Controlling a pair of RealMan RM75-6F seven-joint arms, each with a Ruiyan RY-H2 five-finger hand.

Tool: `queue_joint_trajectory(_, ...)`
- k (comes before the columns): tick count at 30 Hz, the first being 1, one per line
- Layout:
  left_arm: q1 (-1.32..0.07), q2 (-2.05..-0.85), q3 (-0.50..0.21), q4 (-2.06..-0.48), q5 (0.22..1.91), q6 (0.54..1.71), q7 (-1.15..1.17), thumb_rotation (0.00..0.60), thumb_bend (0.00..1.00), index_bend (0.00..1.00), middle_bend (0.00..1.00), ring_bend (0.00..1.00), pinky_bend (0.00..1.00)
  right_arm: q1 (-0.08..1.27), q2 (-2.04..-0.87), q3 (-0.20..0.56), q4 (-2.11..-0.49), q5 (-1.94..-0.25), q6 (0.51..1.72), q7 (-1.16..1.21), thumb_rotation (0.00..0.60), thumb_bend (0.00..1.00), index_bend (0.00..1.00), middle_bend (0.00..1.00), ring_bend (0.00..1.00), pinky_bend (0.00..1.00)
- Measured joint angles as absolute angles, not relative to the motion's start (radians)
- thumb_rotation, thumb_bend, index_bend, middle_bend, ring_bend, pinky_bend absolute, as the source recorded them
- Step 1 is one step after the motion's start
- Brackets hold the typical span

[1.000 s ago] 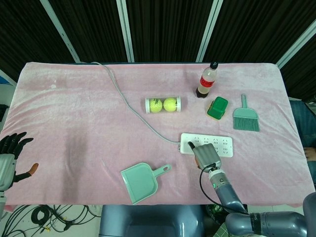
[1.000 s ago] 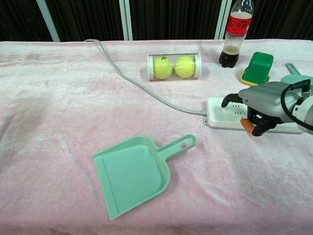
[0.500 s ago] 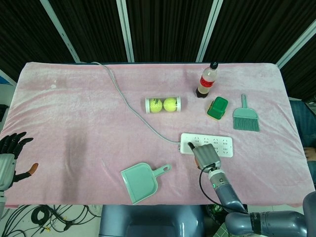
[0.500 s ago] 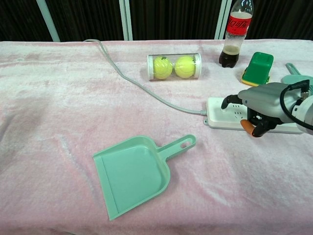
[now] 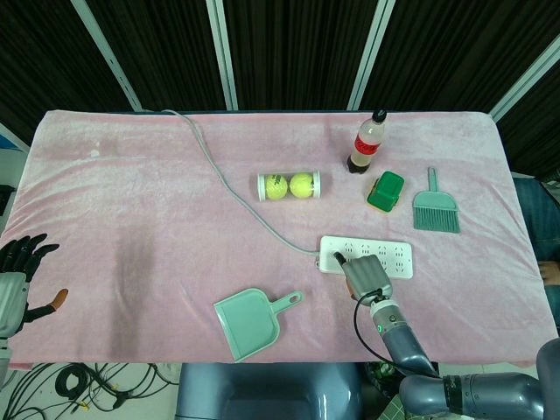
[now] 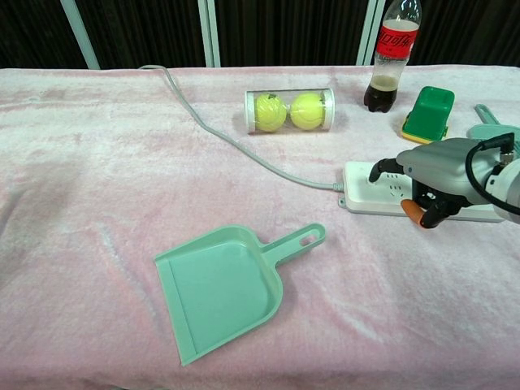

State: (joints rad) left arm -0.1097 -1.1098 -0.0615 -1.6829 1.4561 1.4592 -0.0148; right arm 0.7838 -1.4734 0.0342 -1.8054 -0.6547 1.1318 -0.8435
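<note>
Where it lies, power strip [image 6: 382, 193] looks white, long.

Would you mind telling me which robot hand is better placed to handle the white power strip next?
The right robot hand: it is right over the near-left end of the white power strip. The left robot hand sits at the table's far left edge, well away.

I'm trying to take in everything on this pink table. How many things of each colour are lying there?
Green: 3, the dustpan, the brush and a small green box.
Yellow: 2 tennis balls in a clear tube.
White: 1 power strip.
Red-labelled: 1 cola bottle.
Total: 7.
</note>
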Motion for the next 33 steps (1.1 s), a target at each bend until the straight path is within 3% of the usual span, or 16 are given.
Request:
queue_joint_trajectory(9,-0.11,-1.11,-0.062,-1.682,1.455,1.458,-0.016,0.6,0.26,0.19,0.08,0.02,0.0,0.79,-1.475,0.027,-1.8,-0.641,1.123,-0.849,0.6,0.6,0.19,0.95,1.0,1.0)
queue_joint_trajectory(17,-0.11,-1.11,-0.063,-1.682,1.455,1.459,-0.017,0.6,0.26,0.19,0.08,0.02,0.0,0.8,-1.481,0.019,-1.794,-0.618,1.119,-0.87,0.6,0.6,0.4,0.95,1.0,1.0)
queue_joint_trajectory(20,-0.11,-1.11,-0.062,-1.682,1.456,1.459,-0.017,0.6,0.26,0.19,0.08,0.02,0.0,0.805,-1.483,0.015,-1.792,-0.602,1.117,-0.884,0.6,0.6,0.41,0.95,1.0,1.0)
queue_joint_trajectory(23,-0.11,-1.11,-0.062,-1.682,1.456,1.46,-0.018,0.6,0.26,0.19,0.08,0.02,0.0,0.813,-1.486,0.013,-1.791,-0.581,1.114,-0.895,0.6,0.6,0.35,0.95,1.0,1.0)
queue_joint_trajectory(28,-0.11,-1.109,-0.063,-1.682,1.455,1.459,-0.018,0.6,0.26,0.19,0.08,0.02,0.0,0.811,-1.486,0.024,-1.796,-0.61,1.132,-0.877,0.6,0.6,0.14,0.95,1.0,1.0)
queue_joint_trajectory(33,-0.11,-1.107,-0.064,-1.682,1.452,1.458,-0.02,0.6,0.26,0.19,0.08,0.02,0.0,0.798,-1.483,0.039,-1.807,-0.683,1.174,-0.84,0.6,0.59,0.07,0.94,1.0,1.0)
